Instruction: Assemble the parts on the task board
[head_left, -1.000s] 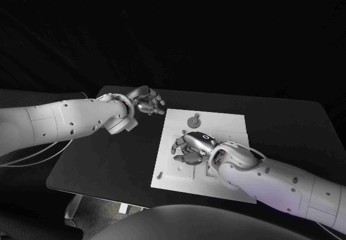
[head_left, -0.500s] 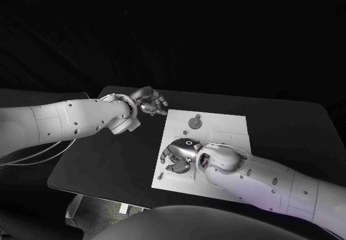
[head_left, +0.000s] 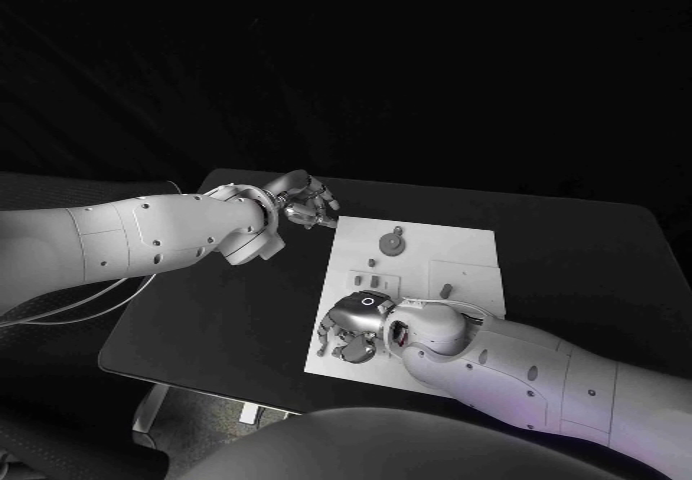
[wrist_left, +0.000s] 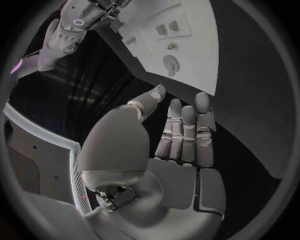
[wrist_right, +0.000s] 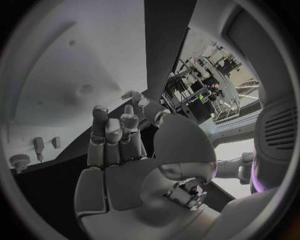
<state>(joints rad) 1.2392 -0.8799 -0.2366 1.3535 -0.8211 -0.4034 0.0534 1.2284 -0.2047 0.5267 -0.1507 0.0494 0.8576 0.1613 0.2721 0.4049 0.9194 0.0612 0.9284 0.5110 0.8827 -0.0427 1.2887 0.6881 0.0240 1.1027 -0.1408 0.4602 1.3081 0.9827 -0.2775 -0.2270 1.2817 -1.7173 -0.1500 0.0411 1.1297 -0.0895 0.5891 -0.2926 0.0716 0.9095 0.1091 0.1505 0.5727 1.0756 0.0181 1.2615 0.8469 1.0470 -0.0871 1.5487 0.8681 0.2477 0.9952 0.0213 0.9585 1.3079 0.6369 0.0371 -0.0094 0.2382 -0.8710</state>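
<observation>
Now the right hand (head_left: 353, 328) is down over the lower left corner of the white board (head_left: 459, 248), which sits mid-frame on the black table (head_left: 216, 320). From the head view its fingers curl toward the board near a small pin (head_left: 320, 350) at the left edge, though from this angle I cannot tell whether it has a part pinched. Its wrist view shows the fingers bent and partly closed, nothing plainly held.

Up at the board's upper left corner, the left hand (head_left: 300, 205) hovers just off the edge, fingers loosely extended and empty, clear in its own wrist view (wrist_left: 181, 135).

On the board, a round knob (head_left: 391, 241) stands toward the top, and small pegs (head_left: 374, 264) sit below it.

This looks like the reach for a loose part at the near corner. Next comes a clean pinch, then a lift toward its socket.
</observation>
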